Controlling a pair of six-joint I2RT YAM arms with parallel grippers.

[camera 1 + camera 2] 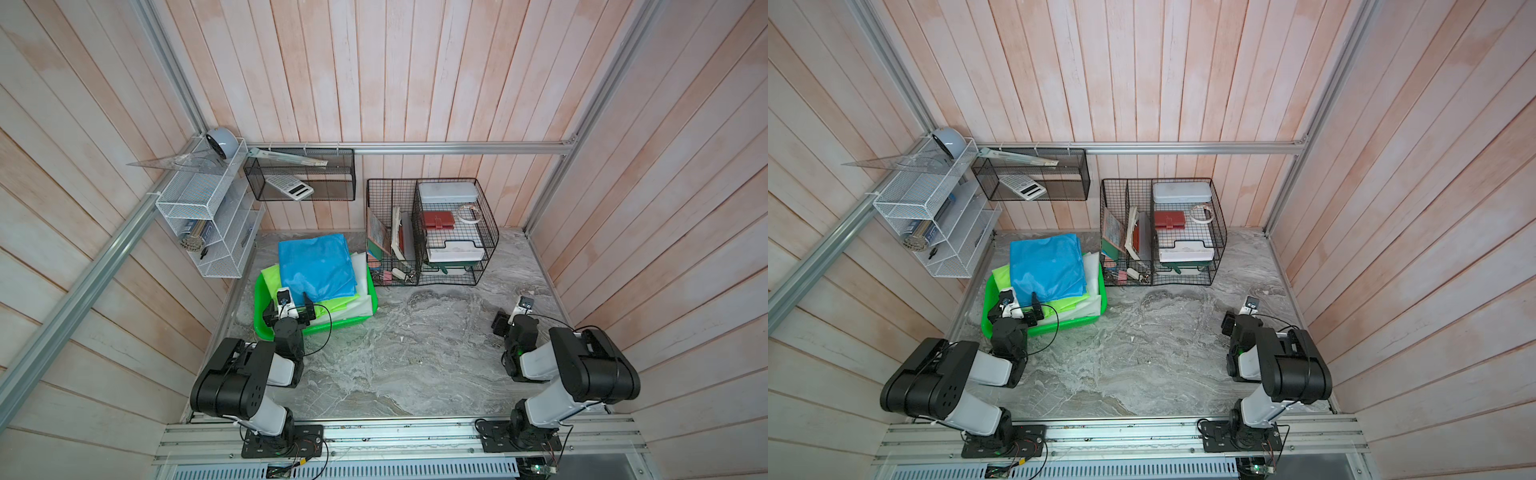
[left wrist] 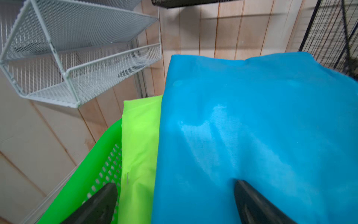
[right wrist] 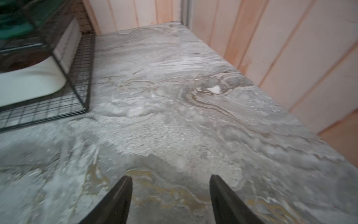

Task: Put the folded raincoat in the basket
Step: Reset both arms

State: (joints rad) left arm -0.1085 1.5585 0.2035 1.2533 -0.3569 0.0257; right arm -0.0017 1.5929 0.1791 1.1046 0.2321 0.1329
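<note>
In both top views: blue raincoat (image 1: 318, 266) (image 1: 1046, 266) on top of a folded stack (image 1: 361, 301) in the basket (image 1: 349, 322) (image 1: 1077, 323), long side running away from the arms toward the back wall (image 1: 415, 83), far end hanging past the far rim. Left gripper (image 1: 289, 305) (image 1: 1017, 306) over the basket's near end, jaws spread wide, nothing between them, raincoat lying straight ahead and just below. Right gripper (image 1: 500, 322) (image 1: 1230, 322) well apart across the table (image 1: 415, 353), the farther arm. In the left wrist view: fingers (image 2: 251, 203) apart, one over the blue near edge, one over the perforated basket wall; touching or not, cannot tell; far rim hidden here. In the right wrist view: jaws parted over table alone, no raincoat in sight. Looks placed; probably only a clean lift away to do.
</note>
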